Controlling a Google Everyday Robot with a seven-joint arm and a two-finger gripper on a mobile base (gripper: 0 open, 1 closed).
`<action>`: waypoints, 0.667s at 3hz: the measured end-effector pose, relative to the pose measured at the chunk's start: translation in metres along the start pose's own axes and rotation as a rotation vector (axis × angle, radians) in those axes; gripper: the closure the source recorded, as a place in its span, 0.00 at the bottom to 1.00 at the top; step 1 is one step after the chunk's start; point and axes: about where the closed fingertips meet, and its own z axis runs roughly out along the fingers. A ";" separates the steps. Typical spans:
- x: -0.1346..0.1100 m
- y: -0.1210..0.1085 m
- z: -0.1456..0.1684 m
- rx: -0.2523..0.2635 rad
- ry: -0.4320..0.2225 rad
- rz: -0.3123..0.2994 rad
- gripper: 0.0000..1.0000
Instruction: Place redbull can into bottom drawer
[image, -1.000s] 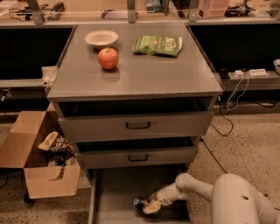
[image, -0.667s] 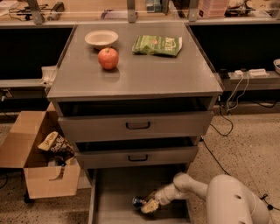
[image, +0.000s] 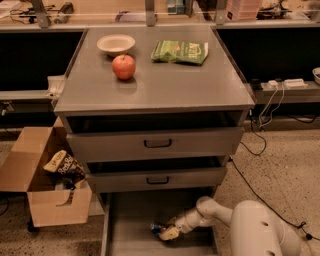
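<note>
The bottom drawer (image: 135, 210) is pulled out at the foot of the cabinet, a flat grey tray with low side walls. The redbull can (image: 158, 229) lies low inside it near the front, small and blue-and-silver. My gripper (image: 167, 233) reaches in from the right on a white arm and sits right at the can, touching or holding it. The gripper partly hides the can.
Two grey drawers with black handles (image: 158, 143) stand slightly open above. On the cabinet top are a red apple (image: 123, 66), a white bowl (image: 116, 43) and a green snack bag (image: 180, 51). An open cardboard box (image: 47, 192) with snack packs stands on the floor at the left. Cables lie at the right.
The gripper and can have shifted slightly left inside the bottom drawer. Everything else is unmoved.
</note>
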 end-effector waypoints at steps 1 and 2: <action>-0.004 0.002 -0.006 -0.003 -0.028 -0.010 0.15; -0.011 0.008 -0.036 -0.018 -0.106 -0.034 0.00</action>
